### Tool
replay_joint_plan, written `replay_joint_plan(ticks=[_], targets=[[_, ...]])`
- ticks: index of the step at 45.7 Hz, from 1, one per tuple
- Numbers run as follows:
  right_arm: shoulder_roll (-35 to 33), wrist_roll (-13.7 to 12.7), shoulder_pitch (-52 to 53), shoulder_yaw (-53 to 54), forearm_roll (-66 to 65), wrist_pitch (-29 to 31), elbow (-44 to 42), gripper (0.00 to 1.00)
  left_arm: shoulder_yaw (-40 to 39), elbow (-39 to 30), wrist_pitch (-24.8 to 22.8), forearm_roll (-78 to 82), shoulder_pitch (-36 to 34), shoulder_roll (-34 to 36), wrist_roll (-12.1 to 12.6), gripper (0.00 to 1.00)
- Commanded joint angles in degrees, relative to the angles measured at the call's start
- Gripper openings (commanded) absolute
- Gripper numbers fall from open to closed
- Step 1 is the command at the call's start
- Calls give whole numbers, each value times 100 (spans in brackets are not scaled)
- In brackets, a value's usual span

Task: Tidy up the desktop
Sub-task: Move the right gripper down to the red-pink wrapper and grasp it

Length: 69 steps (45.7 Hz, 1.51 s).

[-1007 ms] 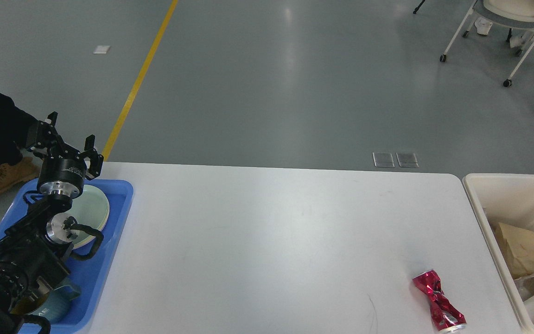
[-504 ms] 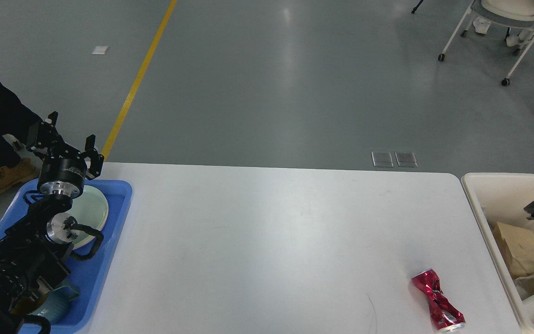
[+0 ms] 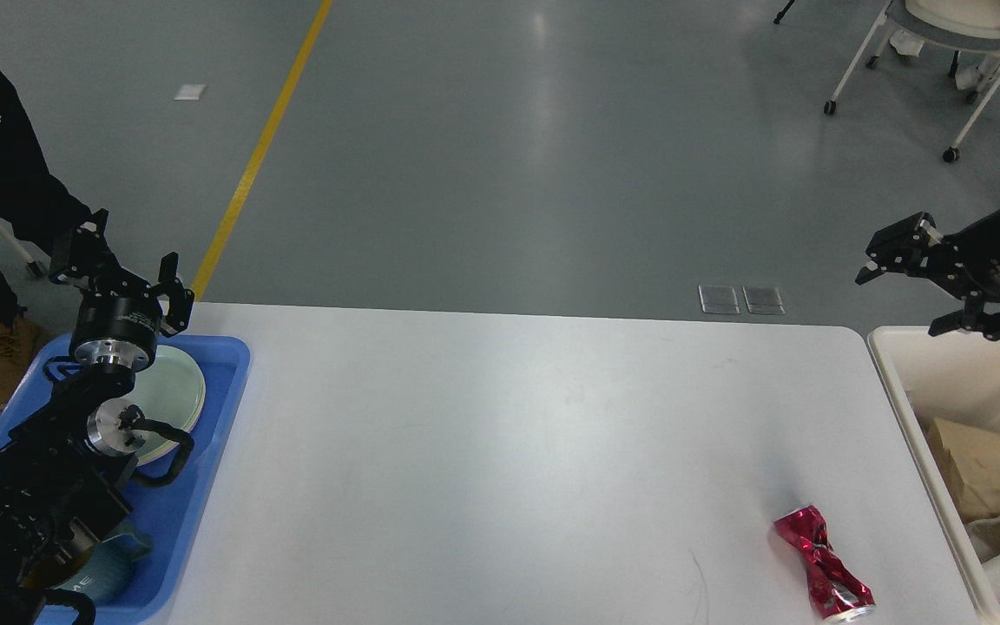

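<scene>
- The white bench [image 3: 500, 451] is seen spread across the foreground, between a blue tray [image 3: 205, 486] and a cream bin [image 3: 908, 408].
- A crushed red can [image 3: 823, 564] is laid near its right front corner.
- The left jaws [image 3: 122, 265] are spread, empty, above the tray.
- The right jaws [image 3: 908, 291] are spread, empty, above the bin's far edge.

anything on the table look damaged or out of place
Yes: a crushed red can lies on its side near the front right corner of the desktop, twisted and dented in the middle. It is the only loose item on the white surface, close to the cream bin of rubbish.
</scene>
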Motion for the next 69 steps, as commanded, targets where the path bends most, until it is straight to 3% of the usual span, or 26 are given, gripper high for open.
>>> replay_joint_plan(ticks=[1, 10, 19, 23, 28, 32, 52, 64, 69], targets=[[337, -4, 973, -25, -2, 547, 262, 100, 0, 0, 0, -2, 0, 0, 0, 96], [900, -13, 1220, -16, -99, 547, 279, 100, 0, 0, 0, -2, 0, 0, 0, 96], [1164, -4, 773, 19, -643, 514, 376, 100, 0, 0, 0, -2, 0, 0, 0, 96], [1296, -4, 509, 89, -1091, 111, 201, 100, 0, 0, 0, -2, 0, 0, 0, 96], [1506, 5, 298, 98, -1356, -865, 209, 100, 0, 0, 0, -2, 0, 0, 0, 96], [1568, 40, 78, 89, -1522, -1007, 305, 100, 0, 0, 0, -2, 0, 0, 0, 96], [1402, 40, -353, -218, -4133, -902, 2722, 100, 0, 0, 0, -2, 0, 0, 0, 96], [1349, 14, -836, -201, -4291, -1007, 2881, 100, 0, 0, 0, -2, 0, 0, 0, 96], [1340, 5, -1029, -174, -4291, -1437, 2846, 100, 0, 0, 0, -2, 0, 0, 0, 96]])
